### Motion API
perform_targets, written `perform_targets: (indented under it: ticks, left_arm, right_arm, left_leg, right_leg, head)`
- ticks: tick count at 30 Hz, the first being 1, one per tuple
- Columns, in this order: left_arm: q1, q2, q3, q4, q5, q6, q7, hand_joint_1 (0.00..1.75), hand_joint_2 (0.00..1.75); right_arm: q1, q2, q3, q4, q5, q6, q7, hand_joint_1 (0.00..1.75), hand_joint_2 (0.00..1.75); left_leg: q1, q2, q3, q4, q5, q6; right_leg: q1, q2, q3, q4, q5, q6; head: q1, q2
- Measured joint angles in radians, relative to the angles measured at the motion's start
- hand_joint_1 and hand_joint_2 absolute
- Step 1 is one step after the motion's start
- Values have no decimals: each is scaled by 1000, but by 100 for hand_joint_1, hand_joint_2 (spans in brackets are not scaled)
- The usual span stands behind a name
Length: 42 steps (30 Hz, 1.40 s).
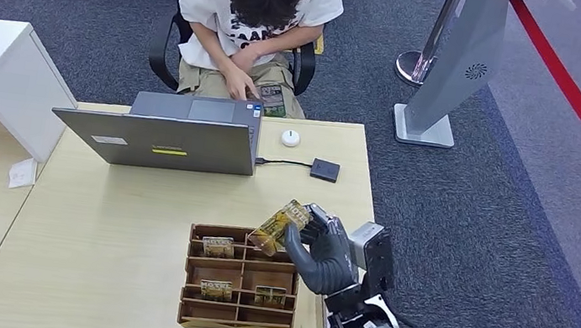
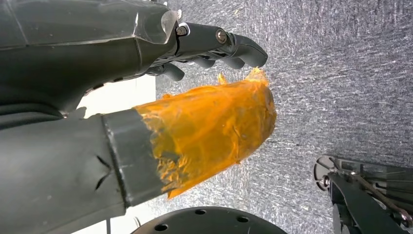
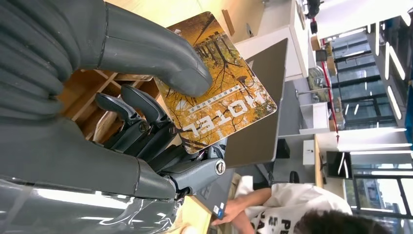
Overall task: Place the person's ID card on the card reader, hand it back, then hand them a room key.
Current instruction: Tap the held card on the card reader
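Amber-and-brown, printed with "HOTEL", the room key (image 3: 221,90) is pinched between the thumb and fingers of my right robot hand (image 1: 324,253), lifted clear just above the far right corner of the wooden card rack (image 1: 240,280). Three more cards stand in that rack's compartments. My left robot hand (image 2: 146,63) hangs low over grey carpet with its fingers curled and nothing in them that I can see; orange tape wraps its thumb. Beyond the rack, on the tabletop (image 1: 117,234), sits a small black adapter, cabled to a grey laptop (image 1: 164,130), with no card on it that I can make out. I judge the ID steps finished and the key handover under way. Farthest off, the person (image 1: 250,23) sits in a chair, hand at the laptop, not yet reaching for the key.
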Motion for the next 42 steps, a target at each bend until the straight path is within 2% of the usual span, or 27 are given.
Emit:
perform_targets:
  ticks: [5, 12, 18, 25, 33, 38, 42]
  left_arm:
    - [0, 0, 0, 0, 8, 5, -3, 0, 0]
    - [2, 1, 1, 0, 32, 14, -10, 0, 0]
    - [8, 2, 2, 0, 49, 20, -10, 0, 0]
    - [9, 4, 2, 0, 56, 25, -8, 0, 0]
    - [9, 5, 2, 0, 60, 26, -8, 0, 0]
    - [9, 5, 2, 0, 61, 25, -8, 0, 0]
    - [9, 6, 2, 0, 62, 24, -8, 0, 0]
  right_arm:
    - [34, -2, -30, -5, -39, 13, 12, 175, 175]
    - [146, -21, -129, -15, -91, 23, 2, 175, 175]
    - [235, -40, -233, -56, -82, -10, -12, 175, 175]
    - [287, -48, -311, -79, -37, -19, -11, 175, 175]
    - [297, -72, -322, -78, 94, -27, -4, 175, 175]
    - [294, -108, -290, -63, 226, -54, 1, 175, 175]
    - [291, -127, -266, -50, 271, -67, 5, 175, 175]
  left_leg:
    - [0, 0, 0, 0, 0, 0]
    - [0, 0, 0, 0, 0, 0]
    - [0, 0, -1, 0, -1, 1]
    - [0, 0, 0, 0, -1, 1]
    - [0, 0, 0, 0, -1, 1]
    - [0, 0, -1, 0, -1, 1]
    - [0, 0, -1, 0, -1, 1]
  right_leg:
    - [0, 0, 0, 0, 0, 0]
    - [0, 0, 0, 0, 0, 0]
    - [0, 0, 0, 0, 0, 0]
    - [0, 0, -1, 0, 0, 0]
    - [0, 0, -1, 0, 0, 0]
    - [0, 0, 0, 0, 0, 0]
    - [0, 0, -1, 0, 0, 0]
  head:
    - [0, 0]
    - [0, 0]
    - [0, 0]
    - [0, 0]
    - [0, 0]
    - [0, 0]
    - [0, 0]
